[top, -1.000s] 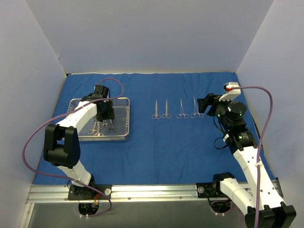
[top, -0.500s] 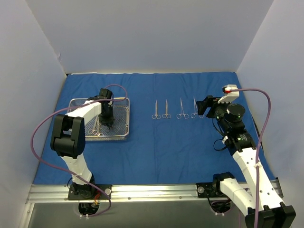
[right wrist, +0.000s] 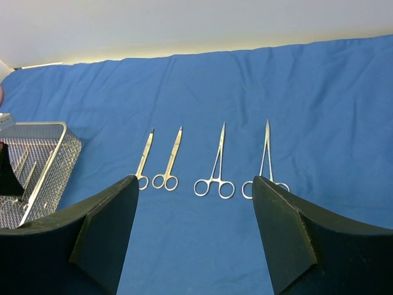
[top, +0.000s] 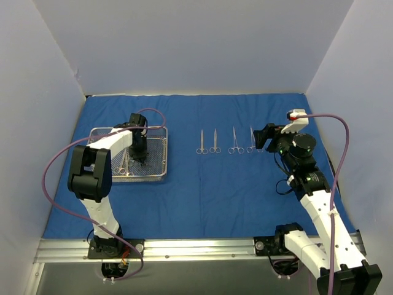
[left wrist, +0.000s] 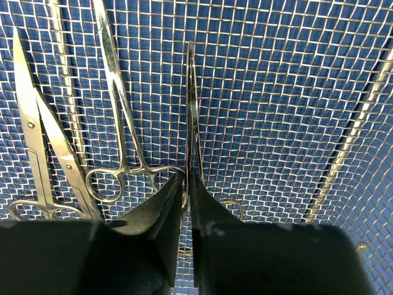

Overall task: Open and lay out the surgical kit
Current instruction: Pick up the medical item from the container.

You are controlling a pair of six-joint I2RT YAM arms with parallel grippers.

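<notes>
Instrument [left wrist: 191, 110] in grip of left hand [left wrist: 186, 179]

- Robotics lab test cell: plain white panels [top: 184, 49] boxing in three sides.
- Aluminium rail [top: 196, 247] along near edge, left arm [top: 92, 178] and right arm [top: 319, 206] bolted on.
- Purple cables [top: 42, 184] looping loose over blue cloth [top: 202, 196].

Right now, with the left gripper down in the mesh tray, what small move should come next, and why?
Probably lift straight up: the left gripper is pinched on one instrument in the tray, and four others lie in a row on the cloth.
</notes>
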